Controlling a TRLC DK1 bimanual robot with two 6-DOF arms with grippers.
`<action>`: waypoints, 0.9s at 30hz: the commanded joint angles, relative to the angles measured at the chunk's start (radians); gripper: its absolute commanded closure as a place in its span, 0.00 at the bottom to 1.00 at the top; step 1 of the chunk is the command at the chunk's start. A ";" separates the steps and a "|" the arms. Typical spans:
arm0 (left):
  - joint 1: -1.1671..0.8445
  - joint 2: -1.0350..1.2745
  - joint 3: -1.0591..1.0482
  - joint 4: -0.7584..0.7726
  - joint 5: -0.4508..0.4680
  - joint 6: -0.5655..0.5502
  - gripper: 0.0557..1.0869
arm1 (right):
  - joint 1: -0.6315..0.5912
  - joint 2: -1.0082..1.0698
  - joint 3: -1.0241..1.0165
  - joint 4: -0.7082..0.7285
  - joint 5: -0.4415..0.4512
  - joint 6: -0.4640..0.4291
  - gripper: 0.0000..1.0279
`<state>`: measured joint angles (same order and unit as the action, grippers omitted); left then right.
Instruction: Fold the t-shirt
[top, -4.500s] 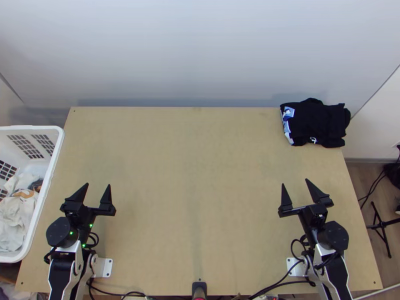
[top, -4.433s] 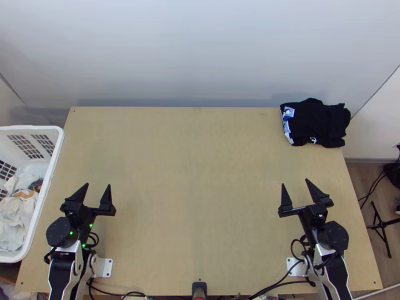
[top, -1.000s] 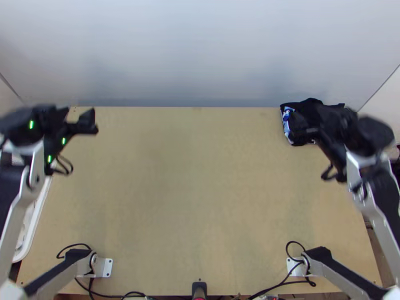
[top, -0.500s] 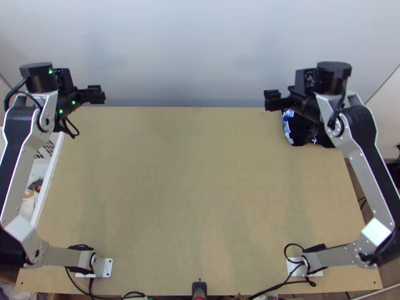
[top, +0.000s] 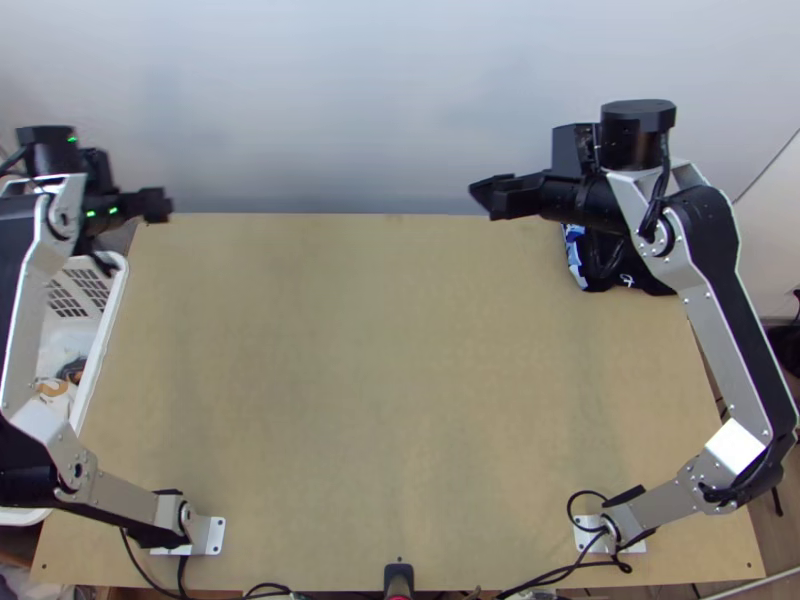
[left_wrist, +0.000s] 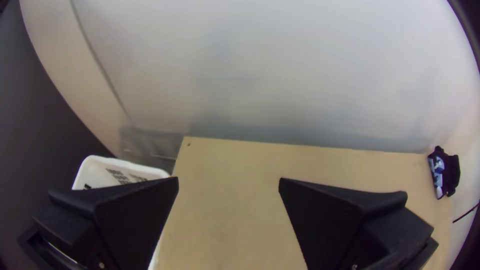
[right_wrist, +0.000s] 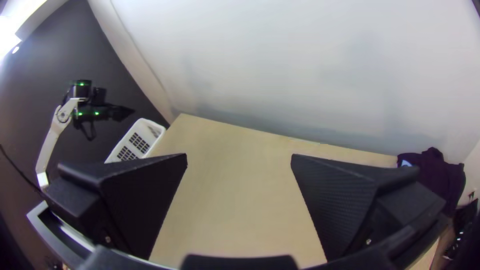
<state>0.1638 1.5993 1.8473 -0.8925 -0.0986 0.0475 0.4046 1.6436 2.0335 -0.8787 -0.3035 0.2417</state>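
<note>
Jaws spread on left gripper (top: 157, 204) and right gripper (top: 484, 196), both raised by the far edge of the counter (top: 380, 400).
Left one near far-left corner, right one just beside folded dark cloth (top: 604, 266) at far-right corner, its arm partly covering it. White basket (top: 108, 325) along counter's left side, light cloth (top: 54, 399) bunched inside. Can't tell which cloth is the t-shirt.

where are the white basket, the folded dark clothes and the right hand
white basket (top: 109, 312): top view, on its rim beside the table
folded dark clothes (left_wrist: 452, 172): left wrist view, on the dark cloth beside the blue-and-white patch
right hand (right_wrist: 239, 159): right wrist view, midway between its fingertips
</note>
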 joint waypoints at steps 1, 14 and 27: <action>0.230 0.024 -0.045 -0.043 -0.001 0.109 0.05 | 0.040 0.032 0.027 -0.036 -0.095 0.050 0.06; 0.585 0.168 -0.211 0.150 -0.003 0.261 0.05 | 0.255 0.064 0.013 -0.029 -0.105 0.056 0.04; 0.790 0.467 -0.197 0.303 -0.003 0.327 0.05 | 0.266 0.084 0.014 -0.013 -0.105 0.019 0.04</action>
<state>0.8612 1.9457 1.6608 -0.6811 -0.1017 0.3344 0.6567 1.7210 2.0476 -0.9058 -0.4080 0.2775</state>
